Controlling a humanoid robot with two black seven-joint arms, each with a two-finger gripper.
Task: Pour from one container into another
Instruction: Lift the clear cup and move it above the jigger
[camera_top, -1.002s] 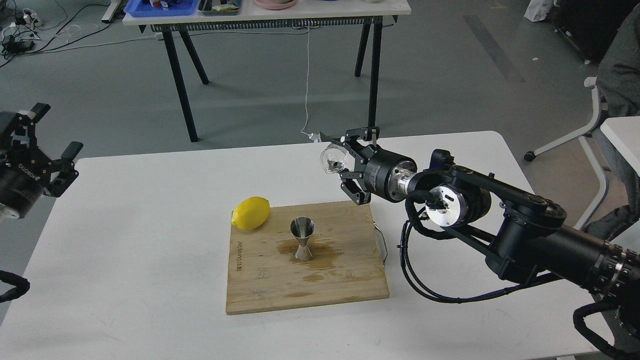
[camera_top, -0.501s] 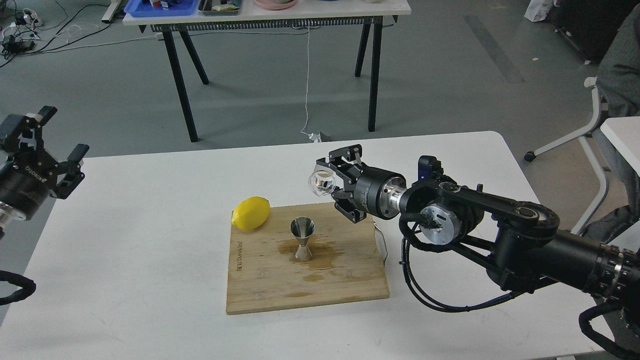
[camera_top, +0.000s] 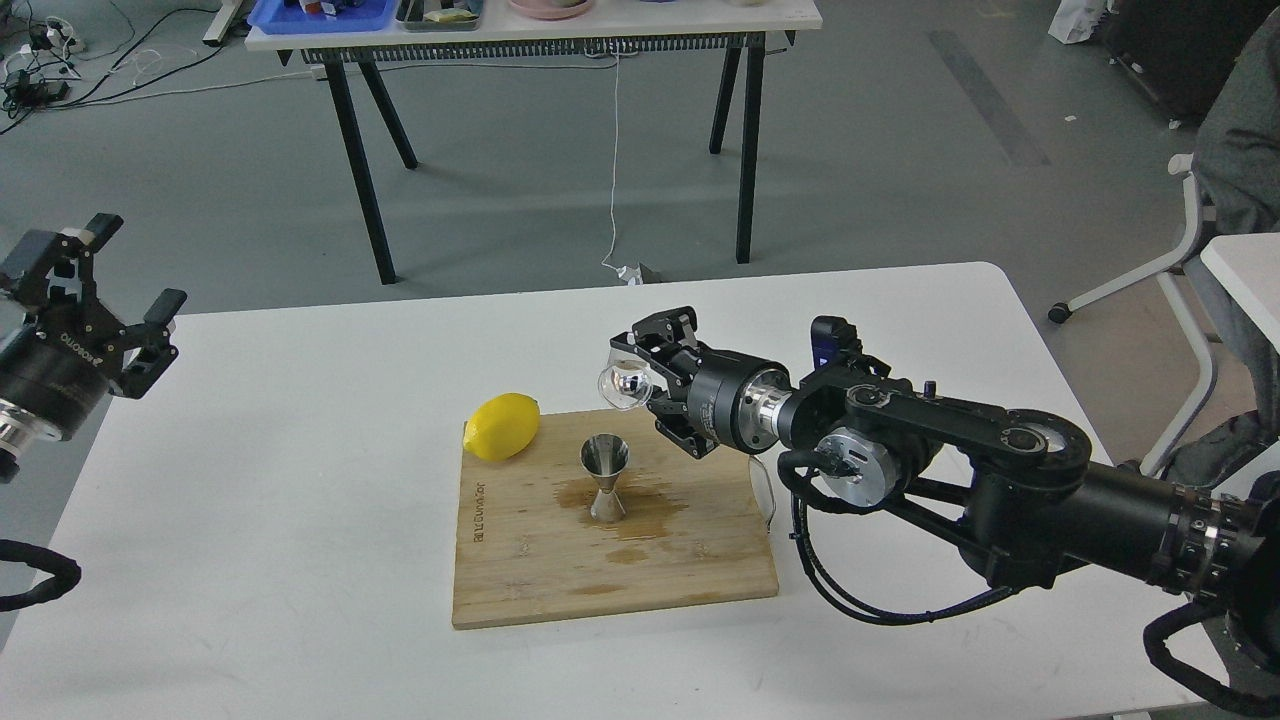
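Right hand (camera_top: 640, 385) pinching the small clear round glass cup (camera_top: 623, 387) between its two black fingers, held up in the air, off the desk. Cup lying almost on its side, long axis near level and running straight out along the line of the hand, which end is the mouth too hard to read through the glare, possibly the far end, out to the left. Just below the hand and a touch ahead of its tips: the shiny stainless-steel hourglass jigger (camera_top: 605, 478), upright on its narrow waist, long axis vertical, open cone facing up, standing on the pale bamboo cutting board (camera_top: 520, 570). Dark wet patch (camera_top: 645, 510) spread on the board around the jigger's foot, so care needed here.

To pour well: bring the cup's lip directly over the jigger's mouth, close above it but not touching, since the target is barely wider than the cup. Roll the wrist slowly, letting a thin stream fall into the centre of the cone. Avoid nudging the rim, looks light and top-heavy, likely to tip. Grip kept firm, glass being slick.

Yellow lemon (camera_top: 501, 427) resting on the board's far corner, beyond the hand's tips and off to the left, well clear of the pour line. Left hand (camera_top: 95, 290) far off at the desk's (camera_top: 300, 560) left edge, fingers spread, holding nothing
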